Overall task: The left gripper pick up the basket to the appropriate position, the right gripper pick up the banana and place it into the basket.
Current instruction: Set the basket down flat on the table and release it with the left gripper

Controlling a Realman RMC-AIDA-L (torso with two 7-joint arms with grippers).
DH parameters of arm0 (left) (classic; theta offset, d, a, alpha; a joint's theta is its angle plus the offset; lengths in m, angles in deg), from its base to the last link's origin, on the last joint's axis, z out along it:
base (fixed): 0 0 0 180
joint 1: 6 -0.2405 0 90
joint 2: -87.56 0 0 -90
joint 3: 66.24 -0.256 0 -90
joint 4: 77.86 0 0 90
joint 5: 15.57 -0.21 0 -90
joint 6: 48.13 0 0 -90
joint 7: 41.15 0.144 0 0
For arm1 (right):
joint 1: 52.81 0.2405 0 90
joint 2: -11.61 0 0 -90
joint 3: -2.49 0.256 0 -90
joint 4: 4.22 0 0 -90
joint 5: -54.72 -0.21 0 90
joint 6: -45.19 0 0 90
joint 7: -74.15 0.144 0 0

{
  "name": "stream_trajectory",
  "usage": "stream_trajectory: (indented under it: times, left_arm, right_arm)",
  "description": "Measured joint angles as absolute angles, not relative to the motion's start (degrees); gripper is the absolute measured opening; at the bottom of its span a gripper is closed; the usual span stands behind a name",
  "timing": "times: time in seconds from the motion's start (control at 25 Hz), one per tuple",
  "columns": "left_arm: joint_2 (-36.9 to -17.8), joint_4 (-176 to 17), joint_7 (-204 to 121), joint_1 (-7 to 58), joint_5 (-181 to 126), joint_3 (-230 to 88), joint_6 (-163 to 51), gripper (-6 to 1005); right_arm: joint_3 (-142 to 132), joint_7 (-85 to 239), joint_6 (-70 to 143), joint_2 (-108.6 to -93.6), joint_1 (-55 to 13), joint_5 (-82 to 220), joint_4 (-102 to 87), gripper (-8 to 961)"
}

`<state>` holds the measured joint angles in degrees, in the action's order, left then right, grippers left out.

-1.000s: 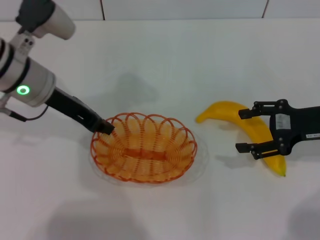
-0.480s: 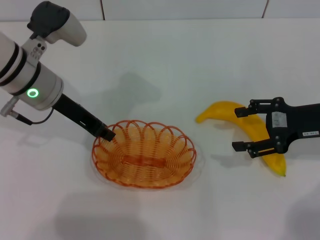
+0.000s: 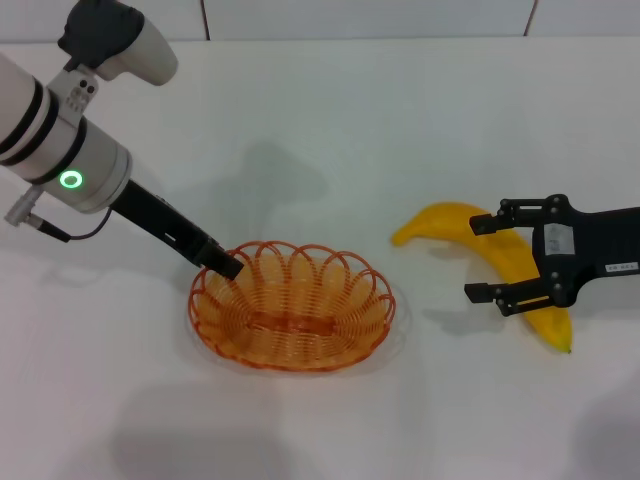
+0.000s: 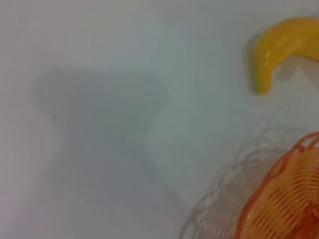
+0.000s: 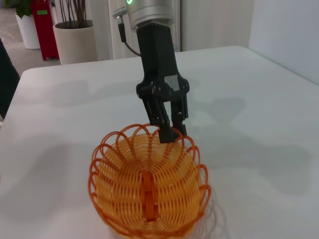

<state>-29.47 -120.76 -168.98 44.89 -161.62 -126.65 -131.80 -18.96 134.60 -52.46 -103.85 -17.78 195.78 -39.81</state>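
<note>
The orange wire basket [image 3: 300, 310] rests on the white table, with its shadow under it. My left gripper [image 3: 225, 265] is shut on the basket's left rim; the right wrist view shows its fingers [image 5: 172, 133] pinching the far rim of the basket [image 5: 147, 189]. The yellow banana [image 3: 450, 220] lies on the table to the right of the basket. My right gripper [image 3: 478, 260] is open, with its fingers reaching over the banana's middle. The left wrist view shows the basket's edge [image 4: 284, 199] and one end of the banana [image 4: 279, 50].
The white table [image 3: 400, 120] runs back to a wall. In the right wrist view a plant pot [image 5: 75, 40] and a red object [image 5: 42, 17] stand on the floor beyond the table's far edge.
My left gripper has shifted the basket slightly to the right and lowered it. My right gripper edged left over the banana a second ago and has held still since.
</note>
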Motion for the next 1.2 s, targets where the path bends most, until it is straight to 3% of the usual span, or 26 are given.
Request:
stream_trajectory:
  times: [0.24, 0.52, 0.8, 1.04, 1.2]
  left_arm:
    - [-29.46, -128.2, -168.6, 40.6, -159.1, -126.6, -133.9, 366]
    - [-29.22, -149.0, -160.4, 23.4, -141.7, -126.4, -140.5, 637]
    - [-29.44, -151.9, -144.1, 11.7, -130.6, -126.1, -144.2, 846]
    - [-29.56, -143.8, -123.4, 3.9, -124.5, -126.0, -143.6, 850]
    - [-29.18, -136.2, -117.9, 2.7, -125.5, -122.1, -143.3, 851]
  right_arm:
    - [-19.0, 134.6, -52.5, -103.42, -18.7, 194.2, -39.8, 771]
    - [-19.0, 134.6, -53.9, -102.71, -20.1, 191.9, -39.8, 768]
    - [-19.0, 134.6, -53.9, -102.2, -21.5, 190.4, -39.9, 764]
    - [-19.0, 134.6, -54.0, -102.2, -21.6, 190.0, -39.7, 761]
    - [-19.0, 134.6, -54.0, -102.21, -21.7, 190.0, -39.7, 759]
